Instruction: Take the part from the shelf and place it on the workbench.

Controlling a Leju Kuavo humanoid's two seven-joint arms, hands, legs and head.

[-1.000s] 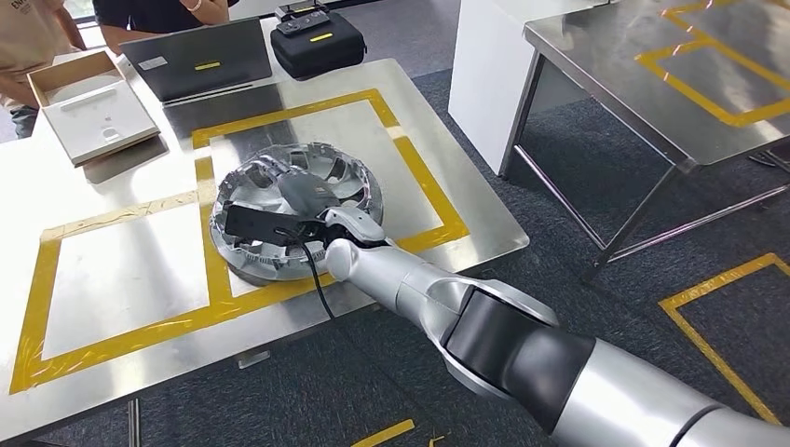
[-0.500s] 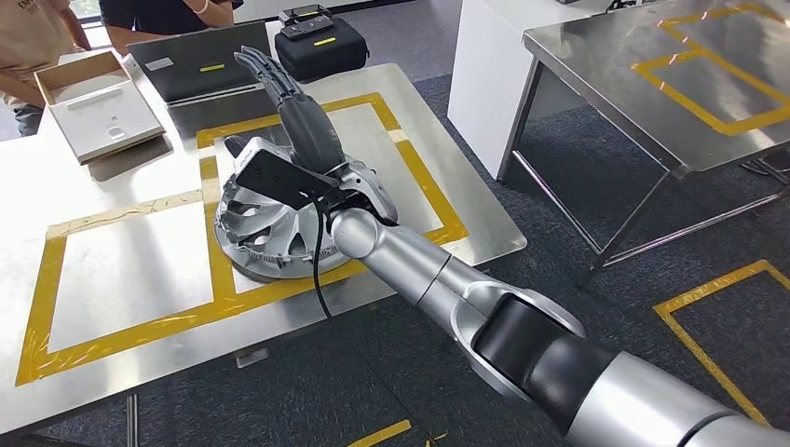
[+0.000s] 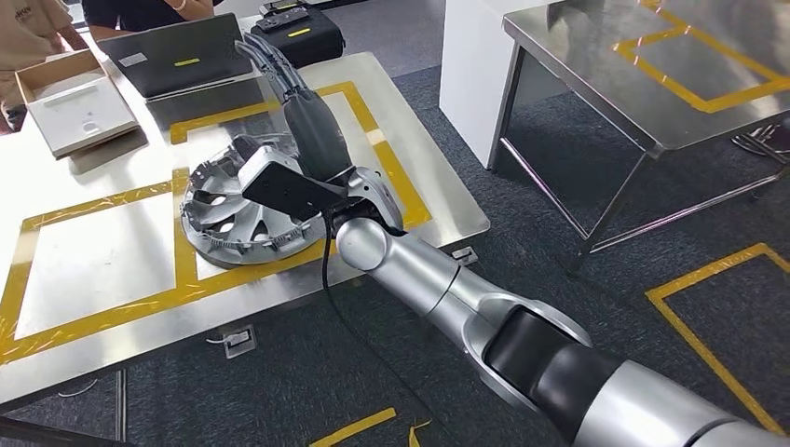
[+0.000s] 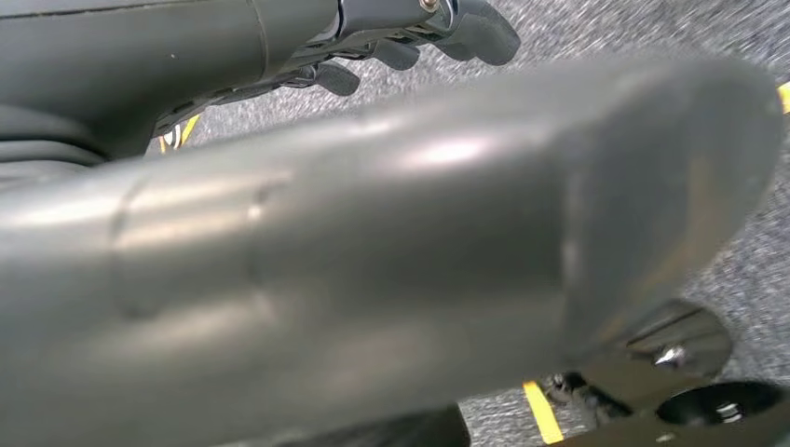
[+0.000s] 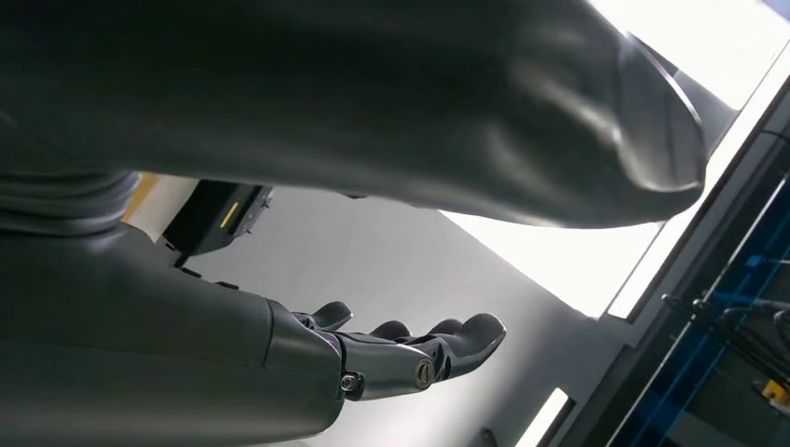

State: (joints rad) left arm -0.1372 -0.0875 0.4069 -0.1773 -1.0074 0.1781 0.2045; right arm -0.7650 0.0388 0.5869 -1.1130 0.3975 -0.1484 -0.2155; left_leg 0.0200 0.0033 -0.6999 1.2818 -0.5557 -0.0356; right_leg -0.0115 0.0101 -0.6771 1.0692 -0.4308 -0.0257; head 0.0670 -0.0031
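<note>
While the round silver part (image 3: 244, 209) lies flat on the steel workbench (image 3: 112, 251), in the right one of two taped squares, its edge on the yellow tape line (image 3: 182, 256), the right hand (image 3: 293, 98) stands raised above it with fingers (image 3: 264, 54) stretched out straight and slightly apart, holding nothing. The right wrist view shows the same: the dark fingers (image 5: 447, 340) reach out into open air with nothing between them. A black box on the wrist (image 3: 279, 189) hangs over the part's near edge, and a black cable (image 3: 326, 279) drops from it past the table edge. The left hand (image 4: 410, 37) (seen close in its own wrist view) hangs over grey carpet (image 4: 708, 28), its dark fingers loosely curled and apart with nothing in them. At the far end of the workbench sit an open laptop (image 3: 182, 58), an open white box (image 3: 74, 101) and a black case (image 3: 296, 37), with people (image 3: 33, 33) standing behind. A second steel table (image 3: 652, 65) stands well apart to the right
</note>
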